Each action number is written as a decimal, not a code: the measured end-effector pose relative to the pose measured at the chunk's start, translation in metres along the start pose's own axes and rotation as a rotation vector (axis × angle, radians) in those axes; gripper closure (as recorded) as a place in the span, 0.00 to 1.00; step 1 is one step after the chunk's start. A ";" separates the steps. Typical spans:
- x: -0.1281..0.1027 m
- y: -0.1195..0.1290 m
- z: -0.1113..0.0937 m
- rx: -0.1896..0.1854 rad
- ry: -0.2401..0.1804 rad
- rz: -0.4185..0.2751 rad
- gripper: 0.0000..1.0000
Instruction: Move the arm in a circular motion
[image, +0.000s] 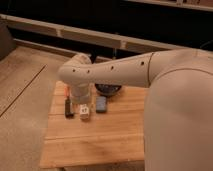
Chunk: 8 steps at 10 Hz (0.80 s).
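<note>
Camera view: the arm (125, 75) reaches in from the right over the wooden table (100, 142); stiff, heavy, nothing to grasp, its own joints drive it; the gripper (81, 102) seemingly hangs above a small white block (84, 113); open or closed, can't tell.

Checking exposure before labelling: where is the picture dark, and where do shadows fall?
Camera view: warm, dim light; the background is near black; the arm is brightest; the gripper, low over the table near its left edge, looks shaded by the arm.
</note>
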 end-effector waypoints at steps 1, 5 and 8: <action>0.000 0.000 0.000 0.001 -0.002 -0.001 0.35; -0.056 0.004 -0.051 0.041 -0.217 -0.070 0.35; -0.095 0.013 -0.113 0.053 -0.440 -0.199 0.35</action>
